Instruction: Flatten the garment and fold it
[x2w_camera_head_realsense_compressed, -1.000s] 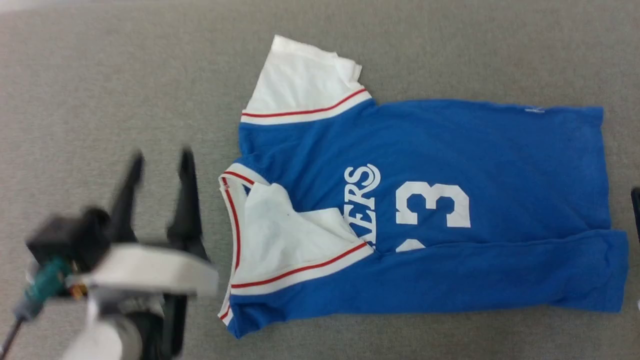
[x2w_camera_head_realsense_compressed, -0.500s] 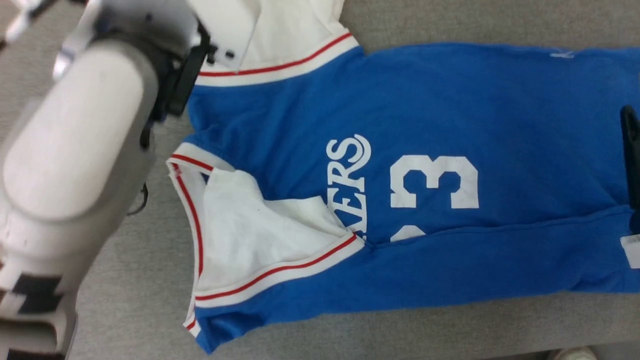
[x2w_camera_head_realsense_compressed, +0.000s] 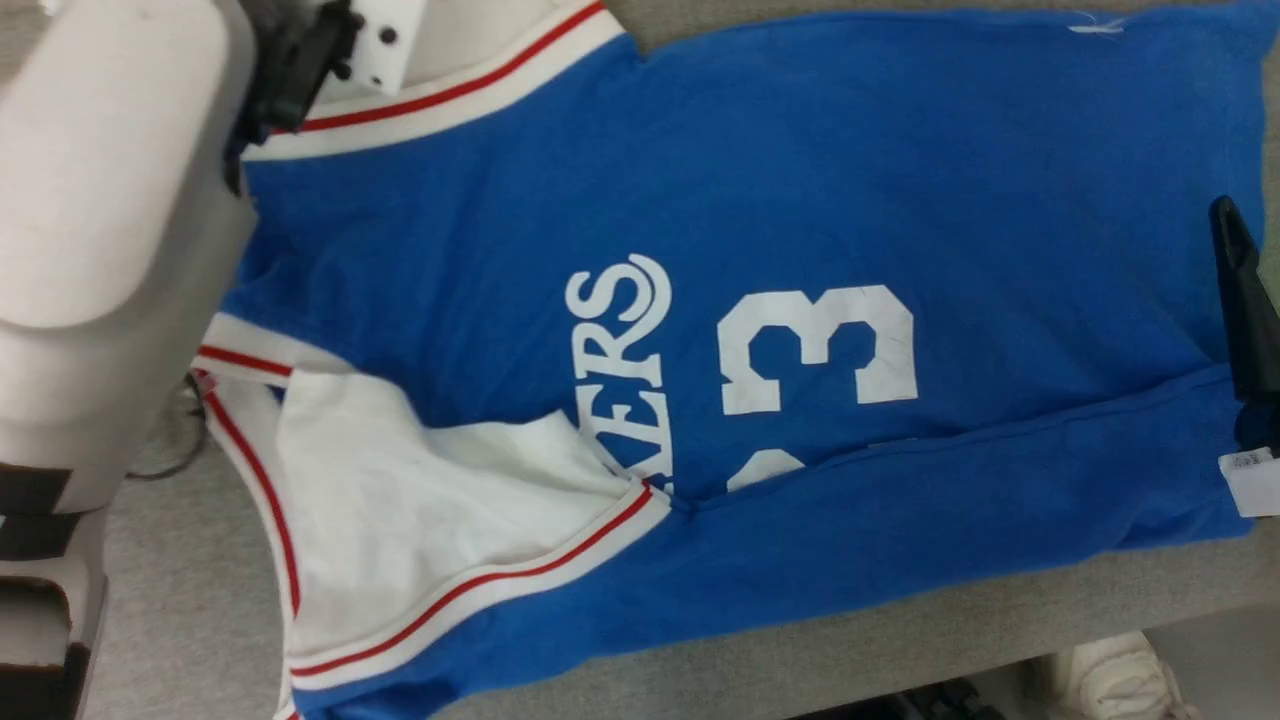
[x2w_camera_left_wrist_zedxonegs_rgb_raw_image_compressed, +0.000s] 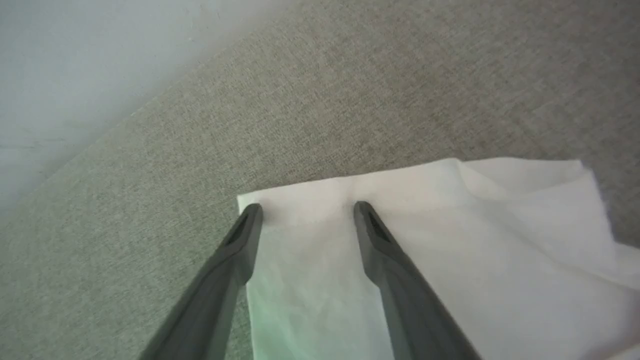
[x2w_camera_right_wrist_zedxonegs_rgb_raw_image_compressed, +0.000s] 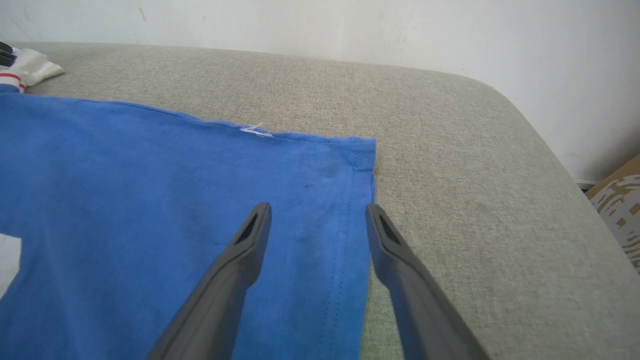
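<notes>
One blue garment (x2w_camera_head_realsense_compressed: 800, 200) lay spread on the grey counter (x2w_camera_head_realsense_compressed: 180, 620) in the head view, number and lettering facing up, its lower side folded over in a long band. One white, red-trimmed sleeve (x2w_camera_head_realsense_compressed: 400, 520) was folded in over the chest. The pale left forearm (x2w_camera_head_realsense_compressed: 110, 200) reached up across the collar end towards the other sleeve. At the opposite end a dark finger (x2w_camera_head_realsense_compressed: 1238, 300), probably the right arm's, stood over the blue cloth, with a white tag (x2w_camera_head_realsense_compressed: 1250, 480) just below it.

In the left wrist view the left claw (x2w_camera_left_wrist_zedxonegs_rgb_raw_image_compressed: 308, 209) was spread wide and gripped nothing. White sleeve cloth lay beneath and between its fingers; both tips sat at the sleeve's far edge, with bare counter beyond them. Whether the tips touched the cloth I could not tell.

In the right wrist view the right claw (x2w_camera_right_wrist_zedxonegs_rgb_raw_image_compressed: 319, 210) was likewise spread and empty. The garment's hem (x2w_camera_right_wrist_zedxonegs_rgb_raw_image_compressed: 357, 165) ran between its fingers: the left finger over blue cloth, the right over bare counter just beside the edge. A pale wall (x2w_camera_right_wrist_zedxonegs_rgb_raw_image_compressed: 350, 30) rose beyond.
</notes>
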